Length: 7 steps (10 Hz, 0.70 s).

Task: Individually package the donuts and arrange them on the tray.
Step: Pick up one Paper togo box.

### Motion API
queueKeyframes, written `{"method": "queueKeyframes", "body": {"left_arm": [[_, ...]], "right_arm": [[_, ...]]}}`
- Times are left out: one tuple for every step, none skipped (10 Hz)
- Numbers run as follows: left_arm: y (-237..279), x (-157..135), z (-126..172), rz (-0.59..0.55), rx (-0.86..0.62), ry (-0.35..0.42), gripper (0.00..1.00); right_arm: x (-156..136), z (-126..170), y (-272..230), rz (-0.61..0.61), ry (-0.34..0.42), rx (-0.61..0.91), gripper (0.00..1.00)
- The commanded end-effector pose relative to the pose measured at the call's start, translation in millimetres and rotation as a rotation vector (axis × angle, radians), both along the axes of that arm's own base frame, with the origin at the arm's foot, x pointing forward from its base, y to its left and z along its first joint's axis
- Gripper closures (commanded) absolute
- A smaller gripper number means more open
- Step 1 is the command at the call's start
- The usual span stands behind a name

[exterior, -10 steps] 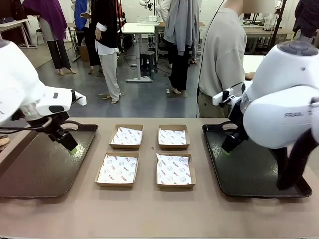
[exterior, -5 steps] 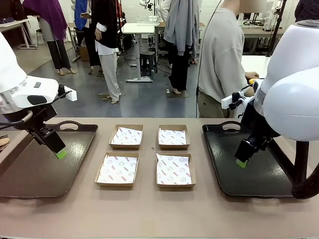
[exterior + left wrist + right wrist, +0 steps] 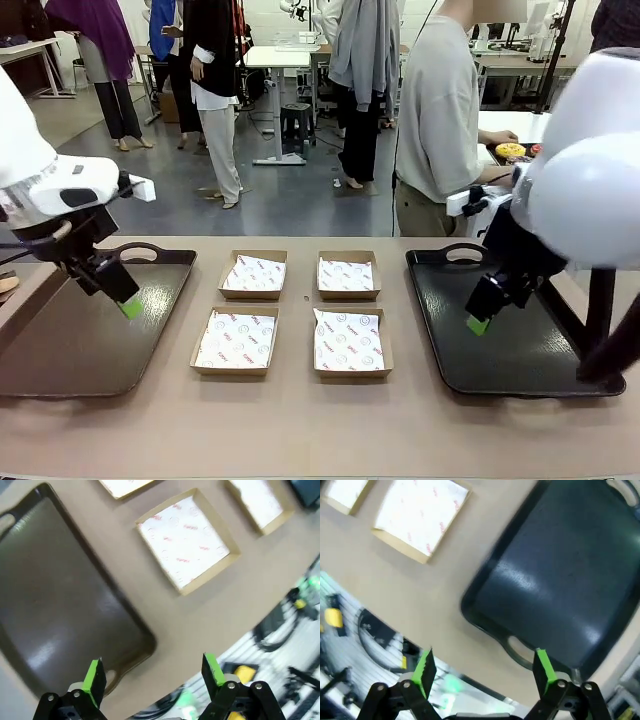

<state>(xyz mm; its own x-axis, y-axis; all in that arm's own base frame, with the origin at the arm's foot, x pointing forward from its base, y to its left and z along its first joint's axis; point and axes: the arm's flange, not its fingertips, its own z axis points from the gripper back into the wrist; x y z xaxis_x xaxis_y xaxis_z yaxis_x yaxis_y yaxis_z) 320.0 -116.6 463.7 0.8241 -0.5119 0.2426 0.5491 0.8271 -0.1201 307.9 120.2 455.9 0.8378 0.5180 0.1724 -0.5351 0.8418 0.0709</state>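
The donuts (image 3: pixel 512 150) lie on a far table (image 3: pixel 500 125) beyond the work table, just beside the person's hand (image 3: pixel 497 140): a yellow one shows plainly, with a red edge next to it. Four paper-lined boxes (image 3: pixel 237 340) sit between two dark trays. The left gripper (image 3: pixel 128 305) hangs over the left tray (image 3: pixel 70 350), and the right gripper (image 3: pixel 478 322) over the right tray (image 3: pixel 530 365). Both have their jaws spread wide with nothing between them.
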Motion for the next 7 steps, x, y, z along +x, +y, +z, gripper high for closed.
{"method": "queueKeyframes", "body": {"left_arm": [[21,18,-3,0.101,-0.341,0.131,0.00],[34,23,-8,0.141,-0.532,0.212,0.00],[48,26,-15,0.205,-0.674,0.262,0.00],[65,28,-23,0.259,-0.832,0.317,0.00],[82,26,-29,0.310,-0.927,0.338,0.00],[99,21,-35,0.351,-0.991,0.342,0.00],[115,16,-41,0.385,-1.036,0.333,0.00]], "right_arm": [[17,-2,-34,-0.144,0.130,0.399,0.00],[22,-7,-56,-0.191,0.196,0.584,0.00],[23,-11,-78,-0.215,0.246,0.778,0.00],[22,-15,-107,-0.228,0.285,0.966,0.00],[19,-18,-129,-0.234,0.293,1.074,0.00],[11,-23,-150,-0.251,0.286,1.127,0.00],[3,-26,-172,-0.289,0.260,1.157,0.00]]}}
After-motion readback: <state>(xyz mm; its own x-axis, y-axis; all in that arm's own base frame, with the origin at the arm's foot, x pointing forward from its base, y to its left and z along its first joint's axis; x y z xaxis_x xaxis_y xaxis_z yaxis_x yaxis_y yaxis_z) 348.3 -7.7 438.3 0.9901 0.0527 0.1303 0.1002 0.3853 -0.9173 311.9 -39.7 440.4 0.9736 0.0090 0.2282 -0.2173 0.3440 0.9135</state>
